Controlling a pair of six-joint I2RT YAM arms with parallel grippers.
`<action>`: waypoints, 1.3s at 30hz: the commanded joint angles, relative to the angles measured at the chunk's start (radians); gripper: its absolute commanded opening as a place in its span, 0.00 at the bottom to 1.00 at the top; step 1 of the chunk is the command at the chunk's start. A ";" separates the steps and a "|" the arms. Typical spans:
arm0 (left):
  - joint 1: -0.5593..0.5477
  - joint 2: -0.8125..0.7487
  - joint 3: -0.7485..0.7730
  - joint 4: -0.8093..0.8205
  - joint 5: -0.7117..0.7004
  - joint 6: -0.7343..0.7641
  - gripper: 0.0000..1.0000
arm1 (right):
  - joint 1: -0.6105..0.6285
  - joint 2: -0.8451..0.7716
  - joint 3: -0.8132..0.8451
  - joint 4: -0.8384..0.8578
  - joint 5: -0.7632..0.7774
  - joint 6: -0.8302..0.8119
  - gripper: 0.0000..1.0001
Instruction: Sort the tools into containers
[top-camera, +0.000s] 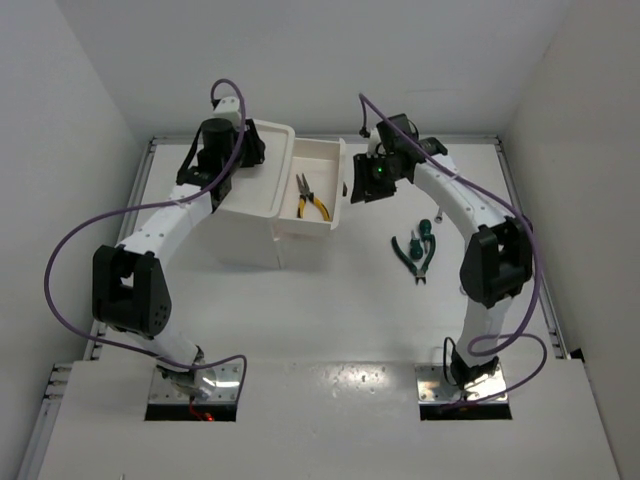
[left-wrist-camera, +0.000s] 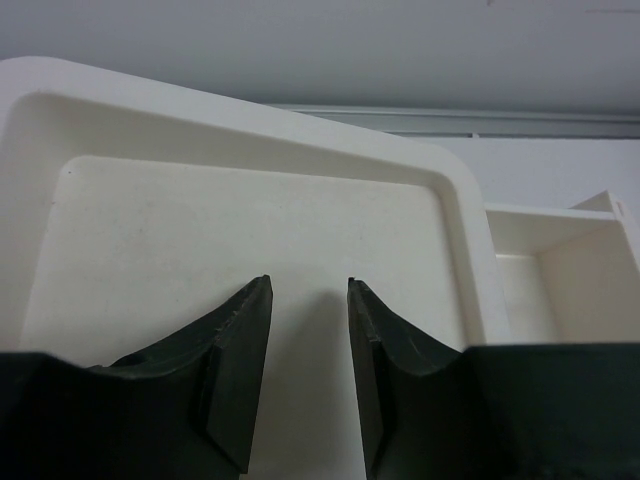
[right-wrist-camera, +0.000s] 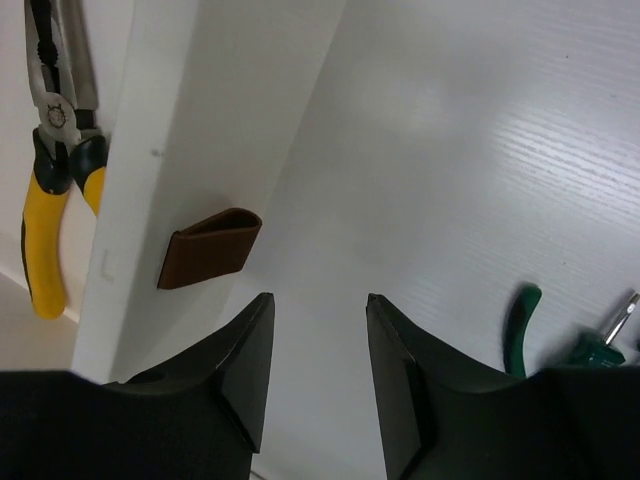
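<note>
The white box (top-camera: 250, 215) stands at the back left, with a pulled-out drawer (top-camera: 330, 160) on its right. Yellow-handled pliers (top-camera: 312, 197) lie in that drawer and show in the right wrist view (right-wrist-camera: 50, 190). Dark green-handled pliers (top-camera: 413, 255) and a green-handled screwdriver (top-camera: 424, 229) lie on the table to the right. My left gripper (left-wrist-camera: 310, 285) is open and empty over the box's recessed tray top (left-wrist-camera: 200, 230). My right gripper (right-wrist-camera: 320, 300) is open and empty just off the drawer's front, near its brown knob (right-wrist-camera: 208, 248). A wrench is partly in view.
White walls close in the table on the left, back and right. A metal rail (top-camera: 525, 220) runs along the table's right edge. The green pliers handle (right-wrist-camera: 520, 320) and the screwdriver tip (right-wrist-camera: 605, 335) show at the right wrist view's lower right.
</note>
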 joint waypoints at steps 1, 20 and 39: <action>0.011 0.129 -0.112 -0.462 -0.064 0.003 0.45 | 0.009 0.008 0.078 0.027 -0.032 -0.033 0.43; 0.011 0.129 -0.121 -0.462 -0.035 0.003 0.45 | 0.019 0.101 0.052 0.234 -0.357 0.260 0.45; 0.011 0.119 -0.141 -0.453 -0.015 0.012 0.45 | 0.031 0.149 0.204 0.243 -0.068 0.269 0.45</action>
